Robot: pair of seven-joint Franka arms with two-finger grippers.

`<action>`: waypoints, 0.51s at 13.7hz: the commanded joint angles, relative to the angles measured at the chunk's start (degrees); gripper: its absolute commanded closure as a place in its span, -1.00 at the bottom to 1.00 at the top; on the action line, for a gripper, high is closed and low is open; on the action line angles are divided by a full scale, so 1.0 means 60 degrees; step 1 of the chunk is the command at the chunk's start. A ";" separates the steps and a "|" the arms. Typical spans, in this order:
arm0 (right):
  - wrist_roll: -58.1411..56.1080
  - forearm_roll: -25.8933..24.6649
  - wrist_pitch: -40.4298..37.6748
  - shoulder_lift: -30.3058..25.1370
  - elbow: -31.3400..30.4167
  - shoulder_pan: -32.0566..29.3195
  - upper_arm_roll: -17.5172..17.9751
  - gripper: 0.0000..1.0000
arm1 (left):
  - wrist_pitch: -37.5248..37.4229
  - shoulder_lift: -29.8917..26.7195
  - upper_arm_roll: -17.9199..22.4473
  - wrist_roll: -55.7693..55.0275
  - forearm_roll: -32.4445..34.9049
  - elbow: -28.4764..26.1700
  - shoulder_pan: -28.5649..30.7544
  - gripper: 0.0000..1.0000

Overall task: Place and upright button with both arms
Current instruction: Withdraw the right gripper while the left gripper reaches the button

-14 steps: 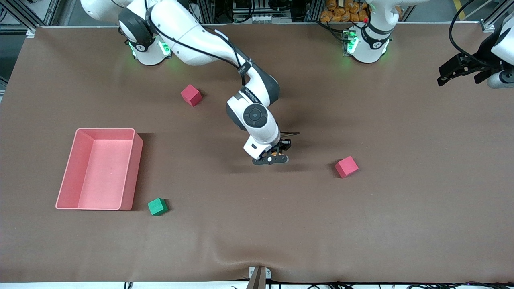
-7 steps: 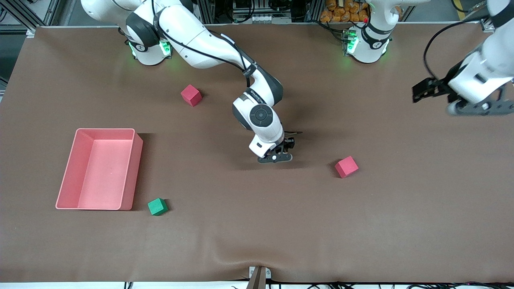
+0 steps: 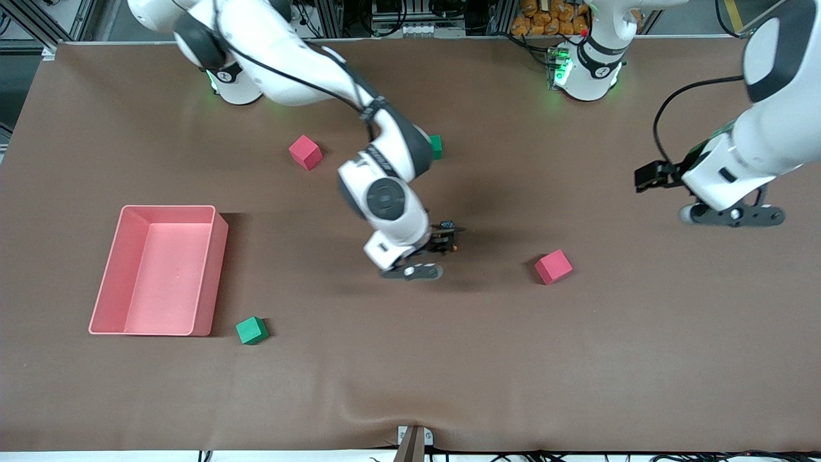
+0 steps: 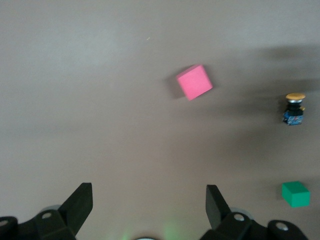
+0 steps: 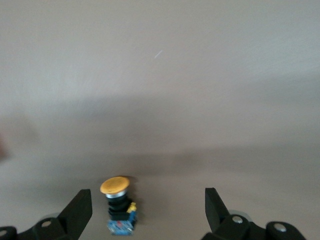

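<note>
The button (image 3: 451,240), with an orange cap on a black body and a blue base, rests on the brown table near its middle. In the right wrist view the button (image 5: 118,205) lies between the open fingers of my right gripper (image 5: 147,212), nearer one finger and touching neither. In the front view my right gripper (image 3: 440,239) hangs just over it. My left gripper (image 3: 651,174) is open and empty in the air over the left arm's end of the table. The left wrist view (image 4: 148,205) shows the button (image 4: 294,107) far off, cap above body.
A red cube (image 3: 553,266) lies between the button and the left arm's end. Another red cube (image 3: 305,152) and a green cube (image 3: 436,146) lie nearer the bases. A pink bin (image 3: 218,269) and a second green cube (image 3: 252,330) sit toward the right arm's end.
My right gripper has opened and let go of the button, and its wrist has swung toward the right arm's end. My left arm has come down and in toward the table's middle.
</note>
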 commanded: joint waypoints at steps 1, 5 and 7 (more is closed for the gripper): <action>-0.0188 -0.0016 -0.1025 -0.0954 -0.0230 -0.0599 -0.0409 -1.00 | 0.0523 0.0893 -0.0088 -0.0696 0.0038 0.0334 -0.0937 -1.00; -0.0321 0.0086 -0.2886 -0.2331 -0.0244 -0.2355 -0.0411 -1.00 | 0.0963 0.2722 -0.0088 -0.2485 -0.0167 0.1561 -0.2227 -1.00; -0.0640 0.0086 -0.3909 -0.2859 -0.0245 -0.3409 -0.0295 -1.00 | 0.1473 0.3456 -0.0103 -0.3289 -0.0182 0.1945 -0.2741 -1.00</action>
